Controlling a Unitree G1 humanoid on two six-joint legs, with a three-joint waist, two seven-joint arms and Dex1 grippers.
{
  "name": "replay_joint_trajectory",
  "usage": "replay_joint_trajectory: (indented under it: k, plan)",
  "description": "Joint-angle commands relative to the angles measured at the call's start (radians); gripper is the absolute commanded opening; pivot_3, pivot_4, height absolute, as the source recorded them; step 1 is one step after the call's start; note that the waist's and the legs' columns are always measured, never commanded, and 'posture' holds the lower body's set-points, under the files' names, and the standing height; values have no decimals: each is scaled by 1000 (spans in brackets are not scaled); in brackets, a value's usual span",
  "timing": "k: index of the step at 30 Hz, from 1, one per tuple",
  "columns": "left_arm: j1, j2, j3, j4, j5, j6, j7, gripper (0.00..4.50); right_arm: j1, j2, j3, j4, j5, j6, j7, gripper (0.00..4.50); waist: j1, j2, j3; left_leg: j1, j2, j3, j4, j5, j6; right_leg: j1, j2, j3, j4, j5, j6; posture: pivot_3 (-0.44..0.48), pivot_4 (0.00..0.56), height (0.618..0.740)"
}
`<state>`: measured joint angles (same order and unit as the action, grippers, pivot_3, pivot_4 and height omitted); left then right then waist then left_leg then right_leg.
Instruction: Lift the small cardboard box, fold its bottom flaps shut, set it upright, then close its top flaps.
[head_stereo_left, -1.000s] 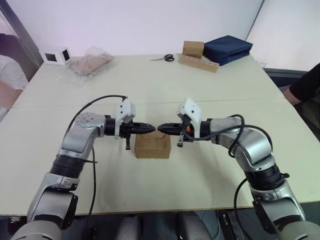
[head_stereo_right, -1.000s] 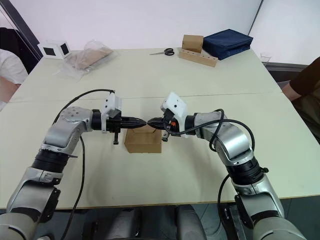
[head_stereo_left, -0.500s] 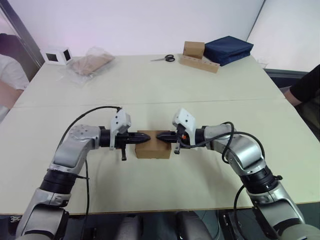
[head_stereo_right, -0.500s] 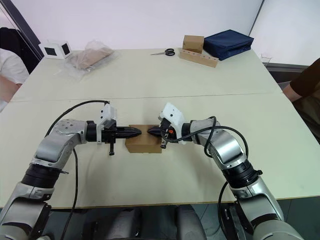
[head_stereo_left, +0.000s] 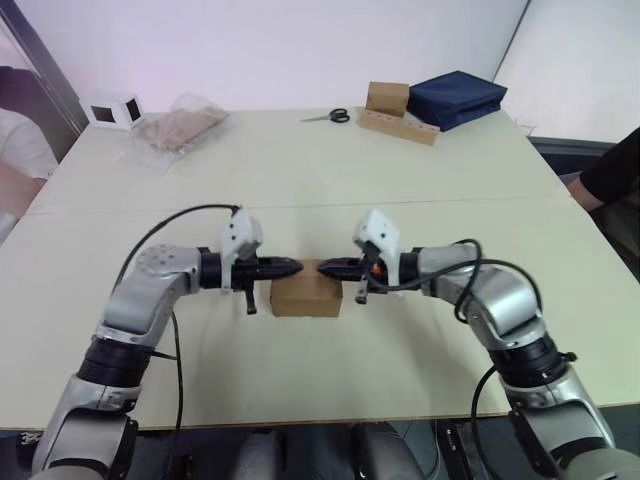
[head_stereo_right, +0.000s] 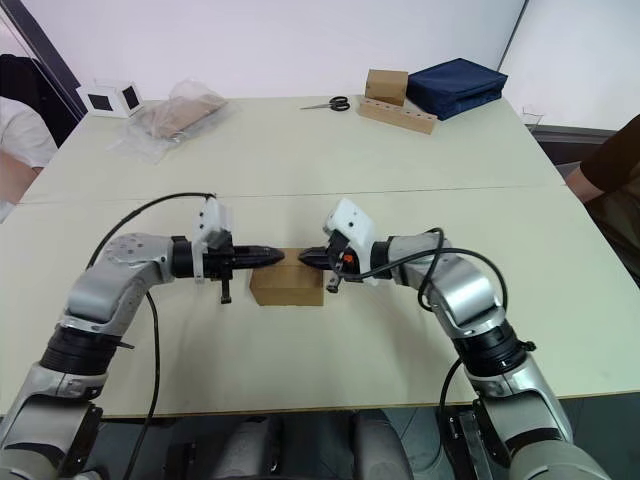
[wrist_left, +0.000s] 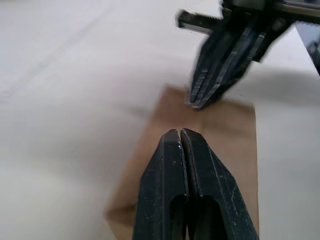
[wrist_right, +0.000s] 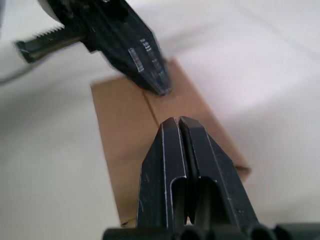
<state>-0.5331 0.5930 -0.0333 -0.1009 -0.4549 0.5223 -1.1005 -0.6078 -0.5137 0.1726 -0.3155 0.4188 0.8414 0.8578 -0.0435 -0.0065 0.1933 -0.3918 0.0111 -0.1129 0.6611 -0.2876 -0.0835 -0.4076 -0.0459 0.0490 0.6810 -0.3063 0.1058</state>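
Note:
The small cardboard box (head_stereo_left: 306, 297) stands on the table in front of me, plain brown. Its top flaps (wrist_right: 129, 115) lie folded flat, with a seam down the middle. The bottom flaps are hidden underneath. My left gripper (head_stereo_left: 296, 266) comes in from the left, shut and holding nothing, its tip just over the box's top. My right gripper (head_stereo_left: 322, 267) comes in from the right, also shut and holding nothing. The two tips point at each other a short gap apart above the seam. I cannot tell whether either tip touches the cardboard.
At the table's far edge are a white cube box (head_stereo_left: 112, 108), a clear plastic bag (head_stereo_left: 180, 126), scissors (head_stereo_left: 328, 116), a brown box (head_stereo_left: 387, 98) on a cardboard strip (head_stereo_left: 400, 128) and a navy bag (head_stereo_left: 455, 97). A person's arm shows at the left edge (head_stereo_left: 15, 150) and another at the right edge (head_stereo_left: 615, 165).
Half a second ago both tips were close together over the box. The right one has since come down a little, and both are still close together over its top. The box has stayed put.

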Motion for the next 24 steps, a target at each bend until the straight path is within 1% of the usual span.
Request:
replay_joint_trajectory:
  k: [1,5,7,9,11,15,17,20,24]
  plan:
    - [-9,71,122,-141,-135,111,12,34,7,-65,-105,-126,90,60,12,0,0,0,0,0,0,0,0,0,0,0,0,0,0,0,0,0,150,740]
    - [25,135,237,-211,-237,214,68,34,57,-156,-221,-197,182,128,25,0,0,0,0,0,0,0,-1,0,0,0,0,0,-1,0,0,0,150,740]
    - [132,214,325,-303,-278,273,63,34,107,-238,-321,-229,236,164,54,0,0,0,0,1,0,0,0,0,0,1,0,0,0,0,0,0,150,740]
    - [245,278,405,-366,-296,291,39,34,144,-300,-398,-250,292,197,78,0,-2,0,1,1,0,2,-3,-1,1,0,0,1,-3,0,0,0,150,740]
    - [309,310,469,-380,-328,323,45,34,173,-342,-446,-261,336,219,90,0,0,0,1,0,1,2,-5,-1,1,-1,0,1,-5,0,0,0,150,740]
    - [480,371,598,-394,-353,322,-19,34,267,-453,-558,-282,438,255,163,0,6,0,1,2,1,2,-6,0,1,2,0,1,-6,0,0,0,150,740]
    - [532,386,637,-385,-346,305,-35,34,304,-500,-599,-277,463,255,190,0,9,0,1,3,1,3,-7,-1,1,3,0,0,-7,0,-1,0,150,740]
    - [564,406,674,-376,-357,305,-44,34,342,-546,-644,-274,495,251,216,0,10,0,1,3,1,3,-7,-1,1,4,0,0,-9,0,0,0,150,740]
    - [567,419,687,-375,-382,314,-43,34,351,-572,-642,-279,517,242,210,0,8,0,1,3,2,3,-8,-1,1,4,0,0,-10,0,0,0,150,740]
